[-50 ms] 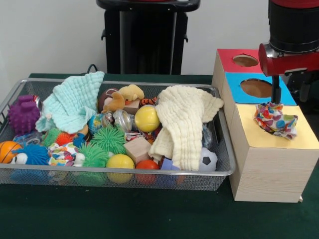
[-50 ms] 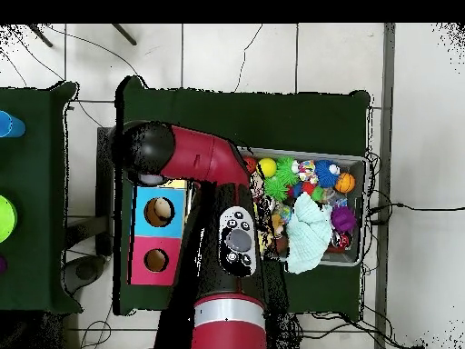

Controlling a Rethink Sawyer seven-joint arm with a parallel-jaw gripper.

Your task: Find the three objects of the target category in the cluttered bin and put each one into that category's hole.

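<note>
We see a crumpled cloth toy [image 1: 275, 119] in white fabric with bright spots of red, blue, yellow and green, lying on the yellow panel at the near end of the wooden sorting box [image 1: 271, 169]. Beyond it on the box top come a blue panel with a round hole [image 1: 256, 87] and then a red panel with a second hole [image 1: 245, 60].

Left of the box sits a wire mesh bin [image 1: 114, 175] crowded with balls, spiky toys, a wooden block [image 1: 137, 148], a mint cloth [image 1: 72, 102] and a cream cloth [image 1: 187, 124]. Box and bin rest on a dark green table [image 1: 124, 214]; the wall behind is pale, and from above the floor shows light tiles.

The gripper [image 1: 275, 99] hangs directly over the toy, one dark finger [image 1: 275, 92] reaching down to the fabric. We cannot tell whether the fingers are spread or pinching the cloth.
</note>
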